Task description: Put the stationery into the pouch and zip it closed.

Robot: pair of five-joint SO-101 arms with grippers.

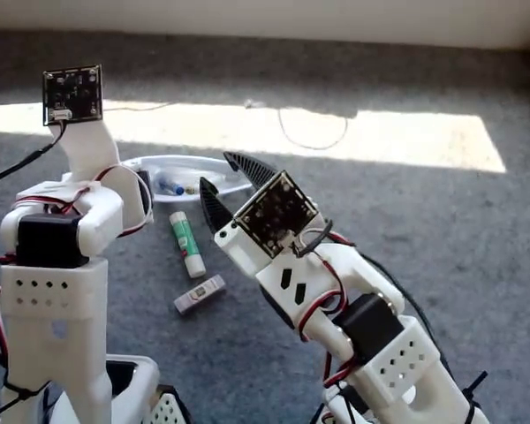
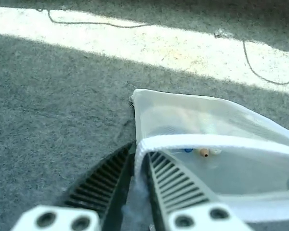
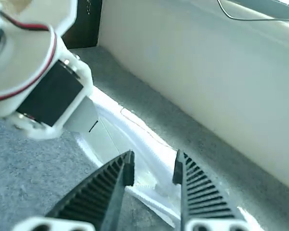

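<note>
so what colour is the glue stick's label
Green, on a white glue stick; the high view shows it best.

Pouch (image 1: 181,163): one end hidden behind left arm (image 1: 97,190), other end partly behind right gripper (image 1: 215,168) fingers. Contents (image 1: 170,186) too small to identify. Left wrist view: pouch (image 2: 207,120) cut off at edge.

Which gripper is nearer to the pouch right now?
Left. The left gripper is shut on the pouch rim; the right gripper hovers open by its other end.
</note>
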